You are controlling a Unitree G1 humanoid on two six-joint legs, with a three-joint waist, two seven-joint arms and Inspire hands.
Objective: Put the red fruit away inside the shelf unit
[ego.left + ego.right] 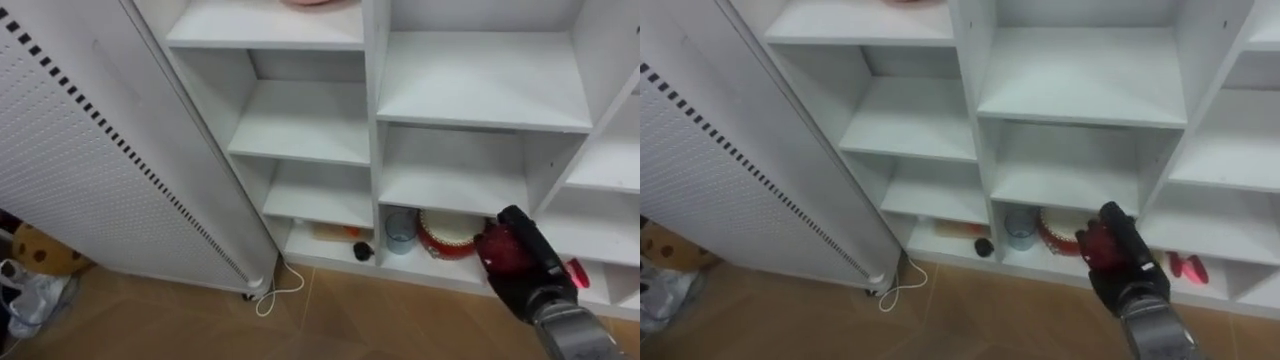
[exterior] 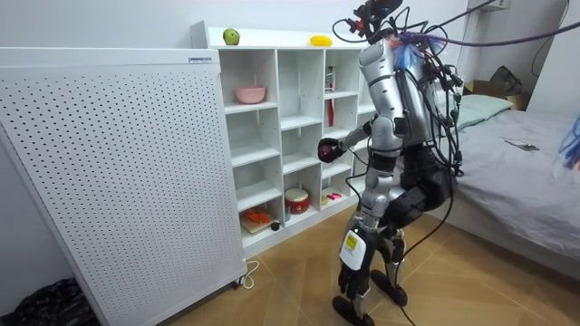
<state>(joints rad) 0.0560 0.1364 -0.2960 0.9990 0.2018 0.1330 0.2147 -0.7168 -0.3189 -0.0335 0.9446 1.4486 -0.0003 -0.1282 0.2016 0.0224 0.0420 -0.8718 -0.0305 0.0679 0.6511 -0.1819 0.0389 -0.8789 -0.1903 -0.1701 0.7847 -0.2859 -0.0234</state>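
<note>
My right hand (image 1: 530,268) comes in from the lower right, its dark fingers curled round a dark red fruit (image 1: 498,250). It hovers in front of the lower middle compartments of the white closet (image 1: 375,110). In the room view the same hand (image 2: 333,145) holds the fruit (image 2: 323,150) out toward the middle column, at about the third shelf. A green apple (image 2: 231,37) and a yellow fruit (image 2: 320,40) lie on the closet's top. A pink bowl (image 2: 251,94) stands on an upper left shelf.
The bottom shelf holds a red round drum (image 1: 447,235), a glass cup (image 1: 400,228), a small black object (image 1: 363,251) and orange items (image 1: 335,232). A white perforated panel (image 1: 80,170) stands to the left, with a white cable (image 1: 280,290) on the floor. A bed (image 2: 517,181) is behind me.
</note>
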